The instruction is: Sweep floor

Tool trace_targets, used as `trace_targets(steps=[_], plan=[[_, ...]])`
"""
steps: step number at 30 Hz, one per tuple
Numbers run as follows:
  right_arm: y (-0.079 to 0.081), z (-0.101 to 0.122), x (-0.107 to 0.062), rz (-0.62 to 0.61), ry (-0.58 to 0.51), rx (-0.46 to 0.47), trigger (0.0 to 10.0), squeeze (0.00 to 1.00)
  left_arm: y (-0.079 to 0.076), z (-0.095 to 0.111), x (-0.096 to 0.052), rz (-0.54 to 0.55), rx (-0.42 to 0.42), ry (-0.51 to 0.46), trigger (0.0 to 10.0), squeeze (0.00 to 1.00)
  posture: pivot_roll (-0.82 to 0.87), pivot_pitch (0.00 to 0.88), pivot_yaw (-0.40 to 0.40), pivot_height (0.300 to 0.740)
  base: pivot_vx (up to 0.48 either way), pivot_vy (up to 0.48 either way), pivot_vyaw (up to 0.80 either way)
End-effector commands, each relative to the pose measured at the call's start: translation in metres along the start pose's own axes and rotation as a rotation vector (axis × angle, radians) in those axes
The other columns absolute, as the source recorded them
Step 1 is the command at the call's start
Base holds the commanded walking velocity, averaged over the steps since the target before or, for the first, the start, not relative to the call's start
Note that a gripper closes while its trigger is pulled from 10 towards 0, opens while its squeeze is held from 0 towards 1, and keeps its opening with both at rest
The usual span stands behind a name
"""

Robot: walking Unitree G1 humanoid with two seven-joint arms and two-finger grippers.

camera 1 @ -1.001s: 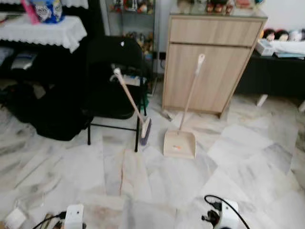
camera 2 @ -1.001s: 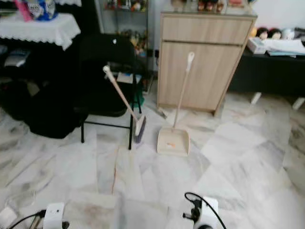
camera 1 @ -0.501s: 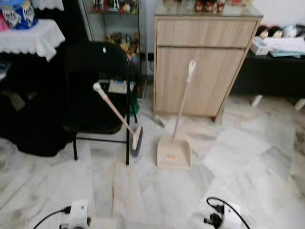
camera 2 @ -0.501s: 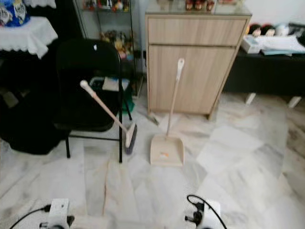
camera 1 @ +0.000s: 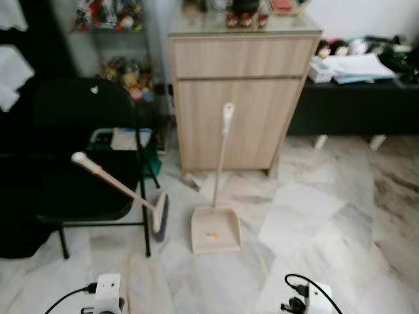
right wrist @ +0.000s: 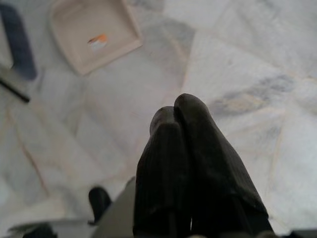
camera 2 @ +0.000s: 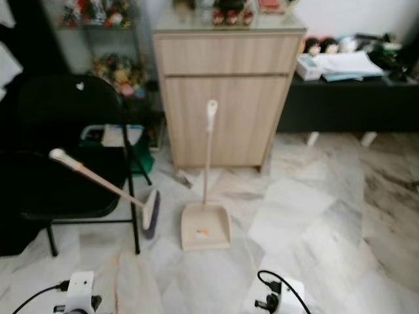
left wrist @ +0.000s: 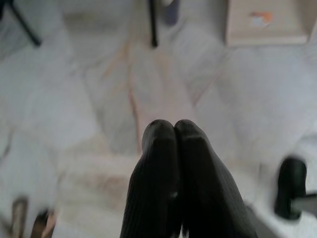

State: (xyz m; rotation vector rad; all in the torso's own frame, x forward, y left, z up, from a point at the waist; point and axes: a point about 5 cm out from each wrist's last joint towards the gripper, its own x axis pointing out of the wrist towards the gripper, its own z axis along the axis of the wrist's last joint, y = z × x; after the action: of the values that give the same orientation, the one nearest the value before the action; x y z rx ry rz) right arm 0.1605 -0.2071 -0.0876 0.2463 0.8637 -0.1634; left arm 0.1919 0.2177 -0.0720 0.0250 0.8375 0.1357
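Note:
A broom (camera 1: pixel 124 192) with a cream handle and dark bristle head (camera 1: pixel 160 216) leans against a black folding chair (camera 1: pixel 85 154) at the left. A beige dustpan (camera 1: pixel 215 229) with a long upright handle (camera 1: pixel 220 154) stands on the marble floor before a wooden cabinet (camera 1: pixel 239 98). An orange speck lies in the dustpan (right wrist: pixel 94 32). My left gripper (left wrist: pixel 174 130) is shut and empty, held low over the floor. Shut and empty too, my right gripper (right wrist: pixel 176 116) hangs above the tiles short of the dustpan. Both wrists (camera 1: pixel 107 294) (camera 1: pixel 314 299) sit at the near edge.
A low black bench (camera 1: pixel 366 98) with papers and soft toys runs along the right wall. A glass shelf of figurines (camera 1: pixel 108 39) stands behind the chair. Open marble floor (camera 1: pixel 314 209) lies to the right of the dustpan.
The whole view has shifted: the camera turned right and moved closer, so broom, dustpan and cabinet slid left and look larger. The grippers stay shut.

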Motion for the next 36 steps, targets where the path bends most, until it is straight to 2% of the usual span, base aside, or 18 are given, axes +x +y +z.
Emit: trace_targets(steps=[1,21,36], plan=[[-0.0035,0.0011,-0.0004,-0.013,-0.002,0.002,10.0,0.00,-0.0013,-0.0092,-0.0020,-0.003,-0.006,0.030,10.0,0.00,0.00,0.024,0.007,0.740,0.322,0.000,0.00],[-0.0030,0.0011,-0.0003,-0.011,-0.004,-0.001,10.0,0.00,-0.0036,-0.0069,-0.0013,-0.006,-0.019,0.021,10.0,0.00,0.00,0.006,0.008,0.740,0.016,0.000,0.00],[-0.0024,0.0013,-0.0001,-0.012,-0.004,0.006,10.0,0.00,-0.0011,-0.0056,-0.0010,0.000,-0.012,0.021,10.0,0.00,0.00,0.013,0.015,0.740,0.000,0.321,0.00]])
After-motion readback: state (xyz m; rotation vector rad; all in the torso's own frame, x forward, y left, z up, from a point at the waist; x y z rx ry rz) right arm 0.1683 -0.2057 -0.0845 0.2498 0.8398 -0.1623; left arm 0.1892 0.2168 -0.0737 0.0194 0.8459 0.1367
